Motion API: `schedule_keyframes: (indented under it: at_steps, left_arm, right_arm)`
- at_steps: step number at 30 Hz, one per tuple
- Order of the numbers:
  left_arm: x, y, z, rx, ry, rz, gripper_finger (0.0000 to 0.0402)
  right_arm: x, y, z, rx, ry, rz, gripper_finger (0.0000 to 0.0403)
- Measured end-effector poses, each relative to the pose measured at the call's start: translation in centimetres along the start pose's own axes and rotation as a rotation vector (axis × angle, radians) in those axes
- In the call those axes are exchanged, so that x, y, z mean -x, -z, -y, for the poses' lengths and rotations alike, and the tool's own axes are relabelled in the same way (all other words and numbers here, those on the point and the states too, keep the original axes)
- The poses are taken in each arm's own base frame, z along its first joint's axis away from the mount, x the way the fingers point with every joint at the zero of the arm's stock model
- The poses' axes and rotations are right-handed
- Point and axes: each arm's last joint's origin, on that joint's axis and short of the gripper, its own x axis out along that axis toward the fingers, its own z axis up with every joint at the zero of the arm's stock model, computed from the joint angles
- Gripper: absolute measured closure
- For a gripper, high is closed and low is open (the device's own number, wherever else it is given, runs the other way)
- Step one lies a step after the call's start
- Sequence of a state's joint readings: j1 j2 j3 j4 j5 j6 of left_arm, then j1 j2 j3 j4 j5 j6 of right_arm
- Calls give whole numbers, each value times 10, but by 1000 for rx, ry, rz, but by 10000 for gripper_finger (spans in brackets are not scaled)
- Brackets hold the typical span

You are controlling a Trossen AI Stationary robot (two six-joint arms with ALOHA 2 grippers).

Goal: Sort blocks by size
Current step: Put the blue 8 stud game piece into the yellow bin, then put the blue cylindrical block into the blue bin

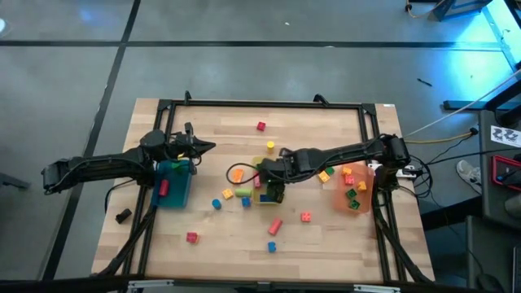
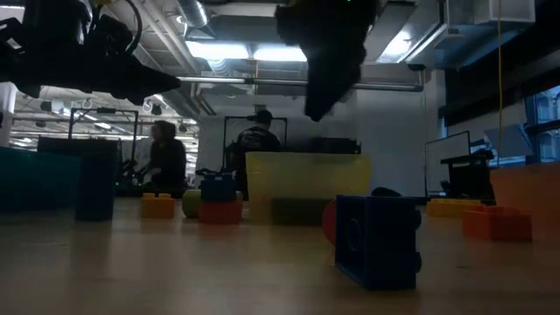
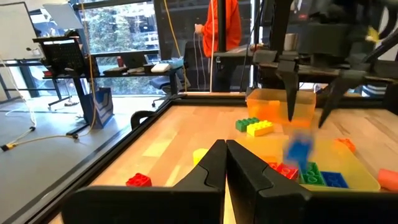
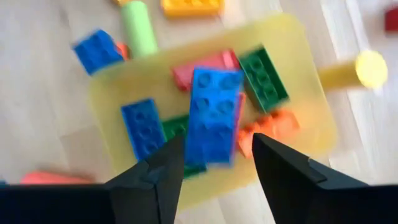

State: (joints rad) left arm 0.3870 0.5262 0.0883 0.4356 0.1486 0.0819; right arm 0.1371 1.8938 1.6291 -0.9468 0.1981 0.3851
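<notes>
My right gripper (image 1: 269, 172) hangs open over the yellow bin (image 1: 269, 196). A blue studded brick (image 4: 211, 115) shows blurred in the air between and below its fingers, also in the left wrist view (image 3: 300, 148). It touches neither finger, as far as I can see. Blue, green, red and orange bricks lie in the yellow bin (image 4: 106, 93). My left gripper (image 1: 207, 148) is shut and empty (image 3: 225, 149), just past the far edge of the blue bin (image 1: 172, 185). Loose blocks lie around the table's middle, such as a red one (image 1: 275, 225) and an orange one (image 1: 236, 173).
The orange bin (image 1: 356, 194) at the right holds several blocks. The blue bin holds a red block (image 1: 163, 189). More blocks lie near the far edge (image 1: 260, 126) and the near side (image 1: 192, 237). A small black object (image 1: 123, 216) lies at the left. People show in the room behind (image 2: 166, 162).
</notes>
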Motion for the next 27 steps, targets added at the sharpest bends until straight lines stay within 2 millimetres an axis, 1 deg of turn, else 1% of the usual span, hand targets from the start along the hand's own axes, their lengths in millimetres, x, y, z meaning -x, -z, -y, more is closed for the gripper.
schedule_keyframes:
  at_steps: [4,6,9,13,16,19,21,24,27]
  left_arm:
    - [0,-2,0,42,1,10,399]
    - [0,-4,0,75,7,19,391]
    - [-1,-10,1,114,33,42,360]
    - [-3,-29,4,147,72,94,303]
    - [-7,-40,13,181,177,106,267]
    - [-12,-54,26,123,290,118,246]
    - [-16,-67,34,92,345,116,237]
    - [-24,-76,46,103,382,-50,232]
    - [-31,-74,60,79,413,-279,231]
  right_arm:
    - [0,-4,-2,46,-16,37,203]
    - [0,-3,-1,73,-10,34,202]
    - [0,-2,-1,112,-5,17,204]
    - [4,6,3,202,13,-61,206]
    - [14,13,10,236,83,-102,206]
    - [29,16,17,247,176,-82,206]
    - [41,16,24,237,230,-46,205]
    - [59,16,35,209,237,-2,205]
    - [77,19,46,181,229,26,205]
